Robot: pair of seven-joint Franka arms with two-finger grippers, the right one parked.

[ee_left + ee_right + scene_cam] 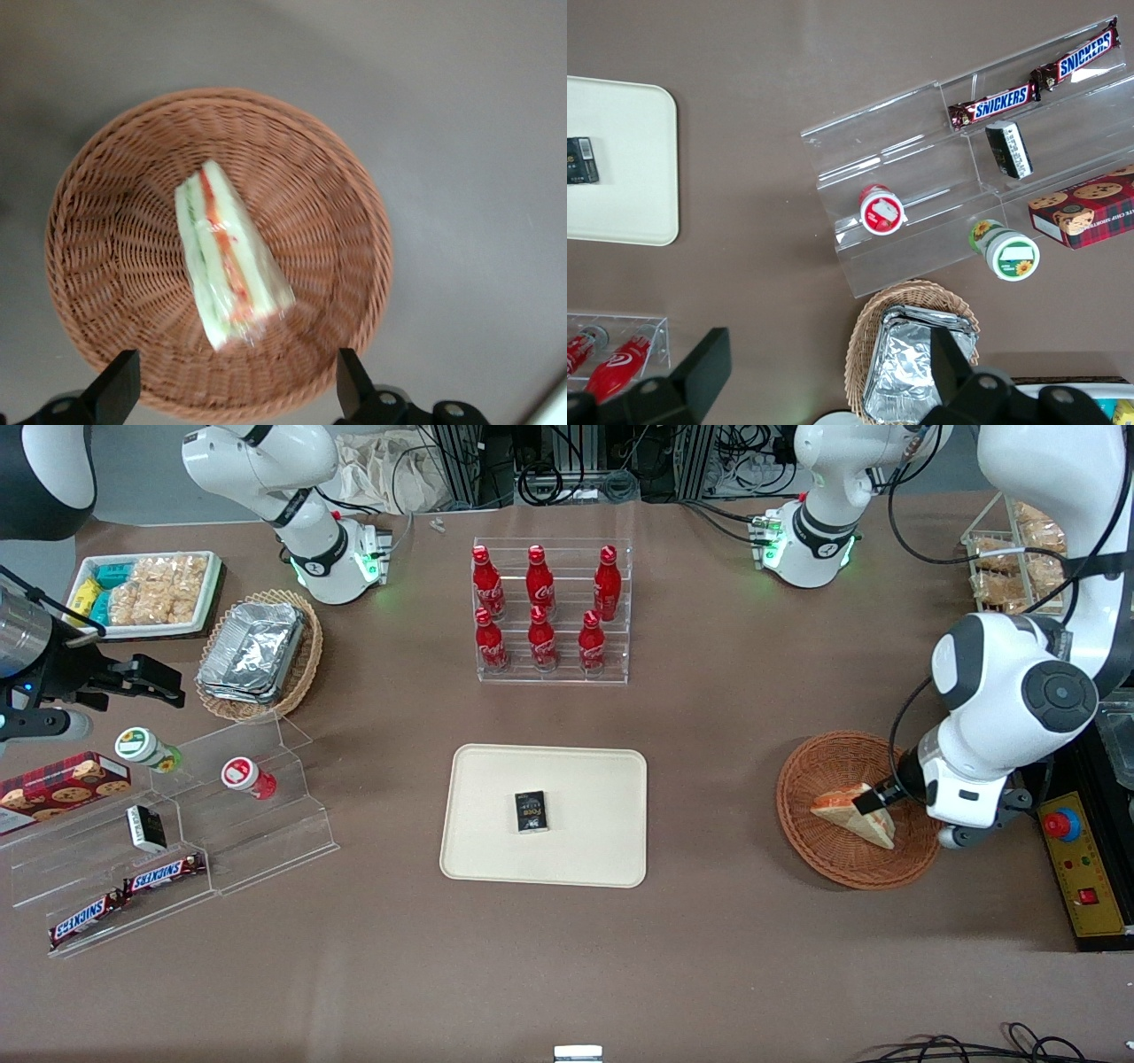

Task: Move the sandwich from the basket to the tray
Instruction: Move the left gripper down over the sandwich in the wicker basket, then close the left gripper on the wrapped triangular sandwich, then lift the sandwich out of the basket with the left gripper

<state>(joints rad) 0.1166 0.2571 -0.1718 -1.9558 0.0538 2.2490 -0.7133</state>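
Sandwich (229, 261) not yet lifted, lying in basket (354, 221) w/ tool (232, 390) above it, fingers spread wide & gripping nothing; grasp, carry and drop onto tray (478, 850) all left, approx. early stage.

Even, bright overhead light covers the brown counter (709, 957) in the front view, leaving only soft, short shadows beside the tray (620, 868) and basket (797, 824). Foil containers (251, 648) and the clear acrylic shelves (266, 824) catch small glints. In the left wrist view the sandwich (229, 257) is slightly blurred, its wrap glossy, and the gripper (235, 390) hangs above it, its fingers reading as dark, soft-edged shapes.
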